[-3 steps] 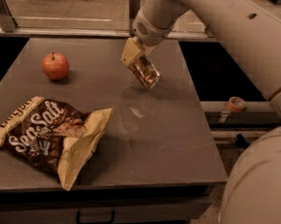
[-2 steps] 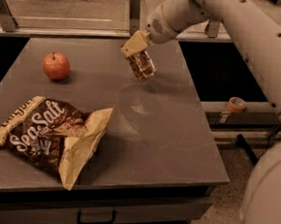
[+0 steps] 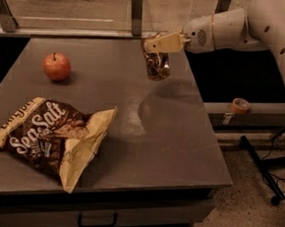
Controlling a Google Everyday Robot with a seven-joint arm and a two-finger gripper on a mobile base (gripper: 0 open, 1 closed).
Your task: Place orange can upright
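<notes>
The orange can (image 3: pixel 157 65) is shiny orange-brown with a silver end. It hangs nearly upright in the air above the far right part of the grey table (image 3: pixel 170 137). My gripper (image 3: pixel 155 43) reaches in from the right and is shut on the can's top end. The can's shadow lies on the table below it.
A red apple (image 3: pixel 56 66) sits at the table's far left. A brown Sea Salt chip bag (image 3: pixel 49 137) lies at the front left. A roll of orange tape (image 3: pixel 240 105) rests on a ledge to the right. A rail runs behind the table.
The arm has swung so that it now reaches in from the right. The can has gone from tilted to nearly upright and stays held above the far right of the table.
</notes>
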